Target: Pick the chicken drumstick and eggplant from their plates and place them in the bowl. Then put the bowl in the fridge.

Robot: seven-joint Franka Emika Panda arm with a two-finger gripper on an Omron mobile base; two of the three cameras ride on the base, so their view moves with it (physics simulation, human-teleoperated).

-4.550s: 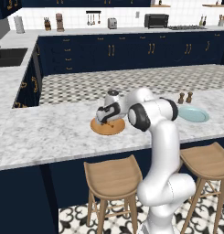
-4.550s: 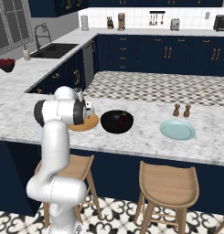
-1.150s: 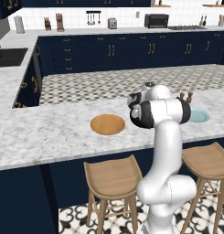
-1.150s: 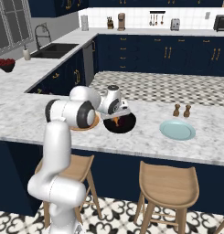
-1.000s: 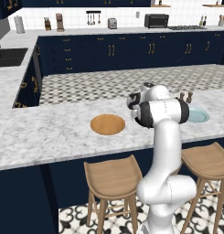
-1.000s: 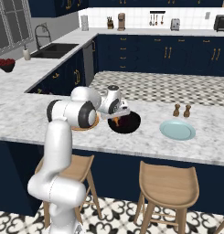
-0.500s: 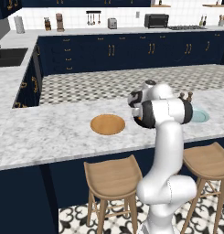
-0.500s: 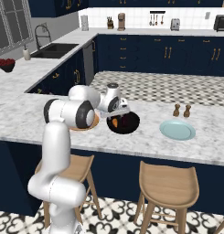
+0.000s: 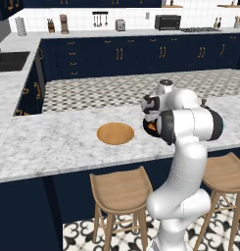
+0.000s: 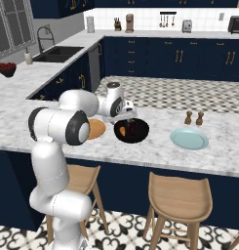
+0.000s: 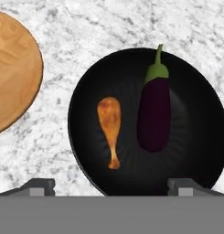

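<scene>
We see the black bowl (image 11: pixel 150 123) sitting on the white marble counter (image 11: pixel 109 27). Inside it lie two foods, side by side but not touching. The chicken drumstick (image 11: pixel 110 128) is on one side, with its fat end up and its thin bone end down in the hand view. The eggplant (image 11: pixel 154 112) is next to it, dark purple and shiny, with a green stem on top.

Our gripper (image 11: pixel 111 185) hangs over the bowl. Its two dark fingertips (image 11: pixel 40 186) are spread wide apart and hold nothing. One tip is over the counter and the other is over the rim of the bowl.

The tan wooden plate (image 11: pixel 13 73) lies just beside the bowl, with a strip of counter between them. The pale blue plate (image 10: pixel 189 138) sits farther along the counter, well apart from the bowl. Two small brown shakers (image 10: pixel 194 117) stand near it.

From the left base view, the arm hides most of the bowl (image 9: pixel 150 128).

Wooden stools (image 10: pixel 178 195) stand under the counter.
</scene>
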